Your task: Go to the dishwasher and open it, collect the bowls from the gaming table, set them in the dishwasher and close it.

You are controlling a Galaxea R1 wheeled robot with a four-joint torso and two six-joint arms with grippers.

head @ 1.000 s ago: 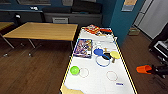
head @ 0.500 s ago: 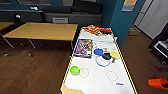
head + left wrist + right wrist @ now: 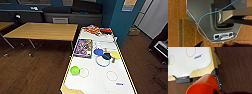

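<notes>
The gaming table (image 3: 100,80), long with a white top, runs away from me in the head view. On it sit a green bowl (image 3: 74,70), a blue paddle (image 3: 98,52) and a pale yellow paddle (image 3: 115,54), with a blue ring (image 3: 102,61) near them. The table's near corner (image 3: 205,70) lies below my right gripper, which is shut on an orange cup (image 3: 204,85). A sliver of the green bowl (image 3: 168,61) shows there too. My left gripper (image 3: 218,45) hangs open over my own base and the wooden floor. The dishwasher is out of view.
A colourful board game box (image 3: 83,47) and bright packs (image 3: 96,30) lie on the table's far half. A yellow-topped table (image 3: 42,31) stands to the left, a blue pillar (image 3: 120,22) at the far right. Wooden floor runs along both sides.
The orange cup, which hung to the right of the table, has sunk lower and left the head view. The things on the table have not moved.
</notes>
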